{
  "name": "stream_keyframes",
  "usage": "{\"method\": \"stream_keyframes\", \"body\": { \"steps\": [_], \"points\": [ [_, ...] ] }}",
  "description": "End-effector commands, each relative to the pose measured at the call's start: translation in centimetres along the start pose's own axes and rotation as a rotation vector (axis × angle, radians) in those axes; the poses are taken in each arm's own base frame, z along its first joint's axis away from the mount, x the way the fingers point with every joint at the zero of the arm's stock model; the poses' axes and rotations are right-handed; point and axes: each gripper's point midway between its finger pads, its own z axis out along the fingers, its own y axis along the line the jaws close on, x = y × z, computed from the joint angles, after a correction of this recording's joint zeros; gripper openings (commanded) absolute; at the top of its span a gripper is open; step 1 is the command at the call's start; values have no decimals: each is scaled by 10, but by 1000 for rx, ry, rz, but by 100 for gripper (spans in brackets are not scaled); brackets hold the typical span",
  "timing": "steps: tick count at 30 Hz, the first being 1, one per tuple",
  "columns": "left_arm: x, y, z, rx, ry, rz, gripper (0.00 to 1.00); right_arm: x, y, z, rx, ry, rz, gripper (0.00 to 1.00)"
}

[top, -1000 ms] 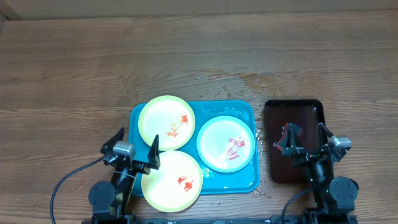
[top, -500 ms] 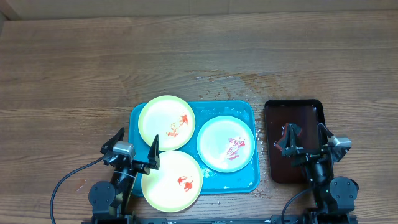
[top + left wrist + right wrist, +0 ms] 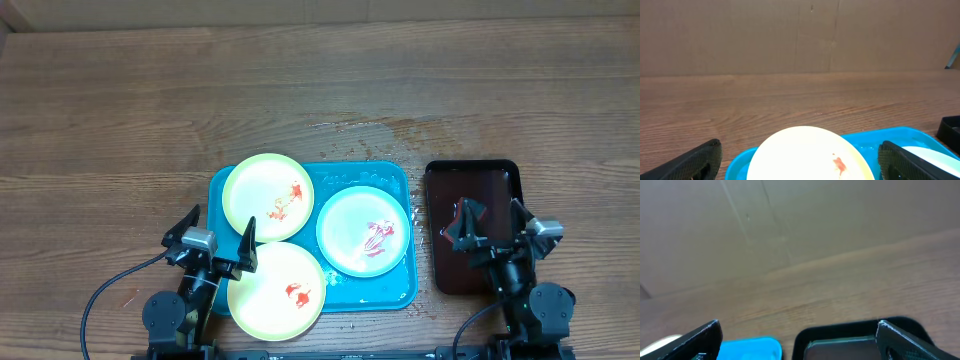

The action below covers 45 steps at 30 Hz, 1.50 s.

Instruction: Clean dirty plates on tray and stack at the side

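Nothing has moved this past second: left gripper [image 3: 220,225] and right gripper [image 3: 492,215] idle at seven and five o'clock, fingers spread wide and empty, three smeared plates [image 3: 267,196] on the tray [image 3: 360,175] (cleaning seemingly not begun).

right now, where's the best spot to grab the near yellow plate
Probably the rim at its near left, where the near yellow plate juts past the tray. It lies flat and shallow, so pinch the lip from the side of the left gripper.
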Motion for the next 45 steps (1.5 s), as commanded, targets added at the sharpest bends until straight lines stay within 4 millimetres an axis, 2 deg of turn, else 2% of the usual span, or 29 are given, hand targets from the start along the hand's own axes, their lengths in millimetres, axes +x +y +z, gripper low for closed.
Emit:
{"method": "stream_keyframes", "body": {
  "steps": [1,5,12,17,21,27,35,40,45],
  "points": [
    [0,5,-1,-24,-5,-21,100,-4,6,-3,-7,43,-19,100],
    [0,5,-1,-24,-5,-21,100,-15,10,-9,8,98,-40,100],
    [0,5,-1,-24,-5,-21,100,-59,25,-16,33,189,-26,100],
    [0,5,-1,-24,-5,-21,100,-82,32,-14,70,317,-7,100],
    [0,5,-1,-24,-5,-21,100,-92,40,-9,79,473,23,100],
    [0,5,-1,-24,-5,-21,100,-89,47,-4,113,735,82,100],
    [0,5,-1,-24,-5,-21,100,-59,37,-3,216,1060,150,100],
    [0,5,-1,-24,-5,-21,100,-41,30,4,246,1148,166,100],
    [0,5,-1,-24,-5,-21,100,-37,28,7,252,1164,168,100]
  ]
}}
